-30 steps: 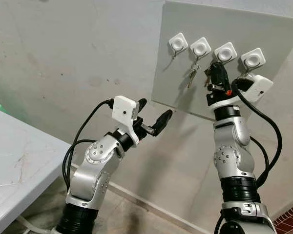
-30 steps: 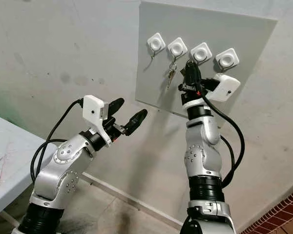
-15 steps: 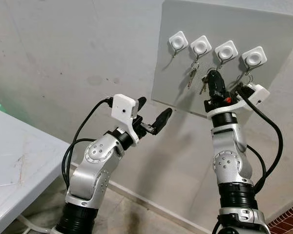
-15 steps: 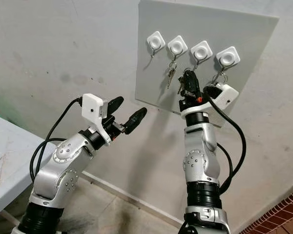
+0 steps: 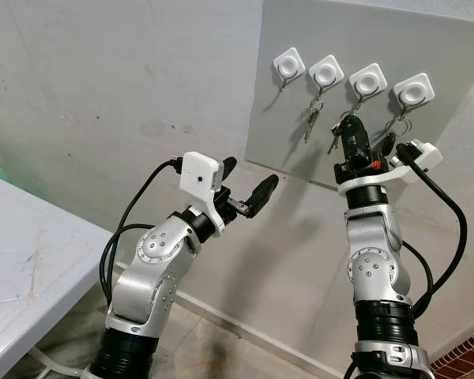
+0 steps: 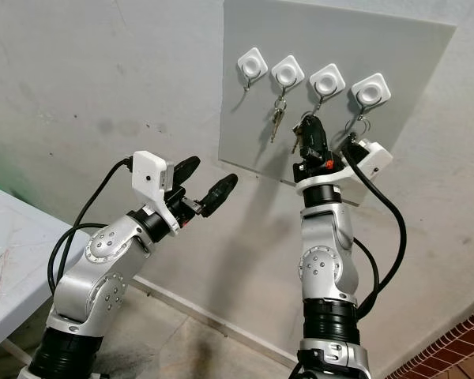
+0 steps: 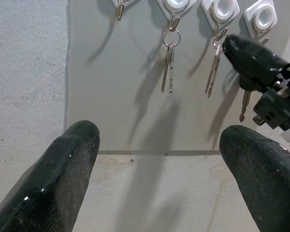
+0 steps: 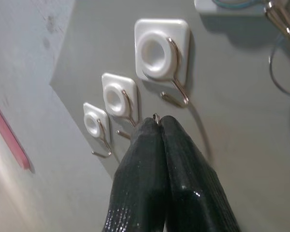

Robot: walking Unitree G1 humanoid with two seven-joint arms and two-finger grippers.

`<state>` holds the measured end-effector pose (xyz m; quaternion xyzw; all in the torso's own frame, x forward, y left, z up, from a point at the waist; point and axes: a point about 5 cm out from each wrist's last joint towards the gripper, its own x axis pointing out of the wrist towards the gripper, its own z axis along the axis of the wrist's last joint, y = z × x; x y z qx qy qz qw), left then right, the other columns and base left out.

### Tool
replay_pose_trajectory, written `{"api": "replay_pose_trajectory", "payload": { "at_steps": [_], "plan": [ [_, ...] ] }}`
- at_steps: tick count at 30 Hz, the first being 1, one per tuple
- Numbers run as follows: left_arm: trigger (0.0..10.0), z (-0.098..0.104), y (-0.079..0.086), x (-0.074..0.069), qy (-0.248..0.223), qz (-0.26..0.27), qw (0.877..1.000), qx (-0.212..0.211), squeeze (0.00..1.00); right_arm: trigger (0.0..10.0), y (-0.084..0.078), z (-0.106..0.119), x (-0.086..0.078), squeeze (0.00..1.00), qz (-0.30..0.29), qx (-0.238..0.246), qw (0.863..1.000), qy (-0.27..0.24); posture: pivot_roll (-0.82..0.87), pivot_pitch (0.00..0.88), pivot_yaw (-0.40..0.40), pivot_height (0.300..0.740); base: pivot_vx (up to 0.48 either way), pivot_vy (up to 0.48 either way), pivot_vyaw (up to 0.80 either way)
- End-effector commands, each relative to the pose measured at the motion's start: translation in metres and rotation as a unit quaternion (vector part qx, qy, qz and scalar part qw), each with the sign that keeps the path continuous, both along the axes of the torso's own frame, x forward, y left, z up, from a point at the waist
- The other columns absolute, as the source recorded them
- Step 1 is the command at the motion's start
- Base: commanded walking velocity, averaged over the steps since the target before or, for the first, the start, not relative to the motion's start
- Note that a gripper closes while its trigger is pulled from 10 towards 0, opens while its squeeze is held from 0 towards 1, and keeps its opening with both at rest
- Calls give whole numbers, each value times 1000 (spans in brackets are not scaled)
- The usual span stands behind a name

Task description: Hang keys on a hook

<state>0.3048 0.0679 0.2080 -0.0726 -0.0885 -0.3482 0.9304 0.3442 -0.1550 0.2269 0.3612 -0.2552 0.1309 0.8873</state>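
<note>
Keys [image 5: 332, 140] pinched in closed right gripper [image 5: 350, 129] below neighbouring hooks [image 5: 367, 82].

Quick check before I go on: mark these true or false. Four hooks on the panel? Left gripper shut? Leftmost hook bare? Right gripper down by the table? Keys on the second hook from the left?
1. The panel carries four white hooks. True.
2. The left gripper is shut. False: its fingers are spread wide, held off the panel.
3. The leftmost hook is bare. True.
4. The right gripper is down by the table. False: it is raised at the panel, just under the third hook, fingers pressed together.
5. Keys hang from the second hook. True.
</note>
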Motion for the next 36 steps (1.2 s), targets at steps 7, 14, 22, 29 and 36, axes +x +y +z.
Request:
{"api": "replay_pose_trajectory", "payload": {
  "at_steps": [7,14,22,29,36],
  "plan": [
    [10000,8,-1,-1,-11,-1,1000,-6,0,10000,-9,19,-1,0,-12,14,999,-37,37,12,-38,740,0,0,0],
    [10000,8,-2,-1,-11,0,1000,-8,0,10000,-14,21,1,0,-17,30,999,-35,37,9,-39,740,0,0,0],
    [10000,10,-2,0,-12,0,1000,-10,0,10000,-14,20,3,0,-10,47,999,-23,37,11,-38,740,0,0,0],
    [10000,10,-1,0,-11,2,1000,-11,0,10000,-14,18,5,0,-4,55,998,-12,39,15,-39,740,0,0,0],
    [10000,11,0,0,-11,5,1000,-13,0,10000,-13,13,7,0,5,74,997,11,39,15,-39,740,0,0,0]
  ]
}}
